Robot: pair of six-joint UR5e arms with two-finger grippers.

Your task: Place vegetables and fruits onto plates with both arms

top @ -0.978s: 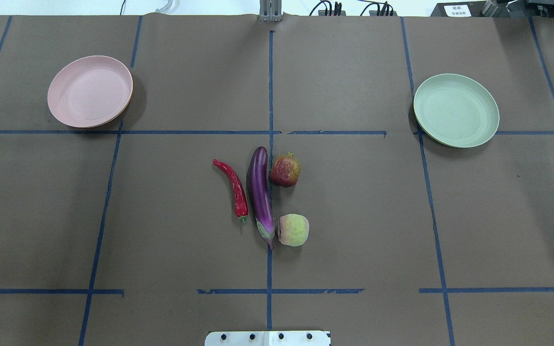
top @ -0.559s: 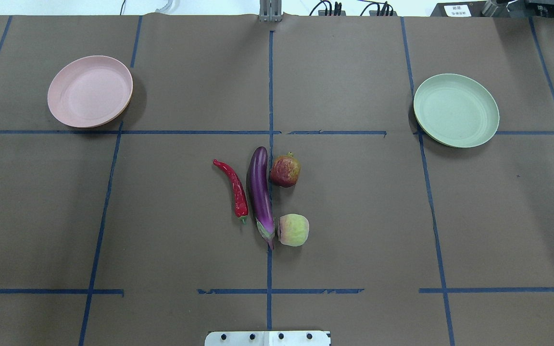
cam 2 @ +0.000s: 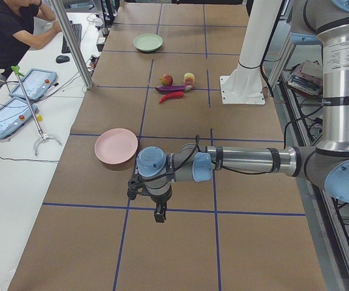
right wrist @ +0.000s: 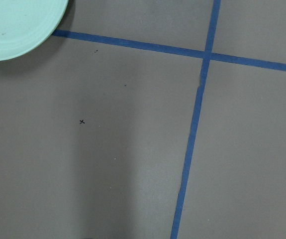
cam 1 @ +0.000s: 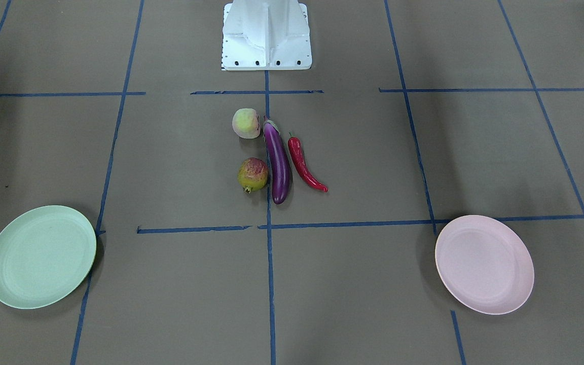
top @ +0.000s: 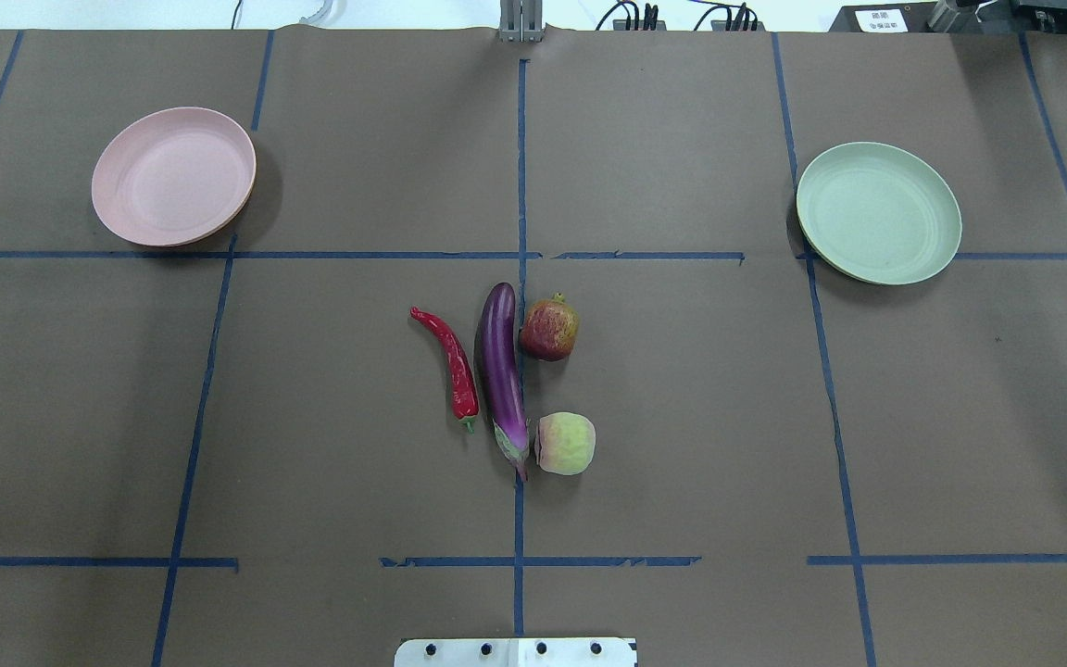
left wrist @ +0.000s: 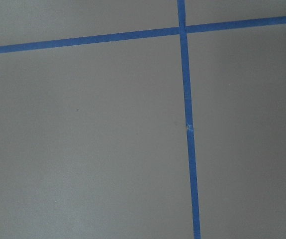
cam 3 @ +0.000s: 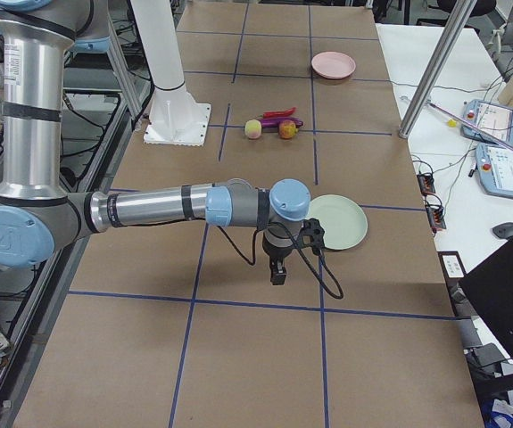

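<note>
The purple eggplant (top: 501, 371) lies at the table's middle, the red chili pepper (top: 455, 366) along its left side. The pomegranate (top: 549, 329) and the peach (top: 566, 444) sit on its right side. The pink plate (top: 172, 176) is at the far left and the mint green plate (top: 878, 212) at the far right, both bare. My left gripper (cam 2: 156, 212) hangs over bare table beside the pink plate (cam 2: 116, 145). My right gripper (cam 3: 277, 272) hangs beside the mint plate (cam 3: 336, 223). I cannot tell whether either is open or shut.
Brown paper with blue tape lines (top: 520, 185) covers the table. The white robot base (cam 1: 266, 35) stands at the near edge behind the produce. An operator (cam 2: 10, 30) and tablets (cam 2: 31, 85) are at a side desk. A metal post (cam 3: 426, 71) stands on the operators' side.
</note>
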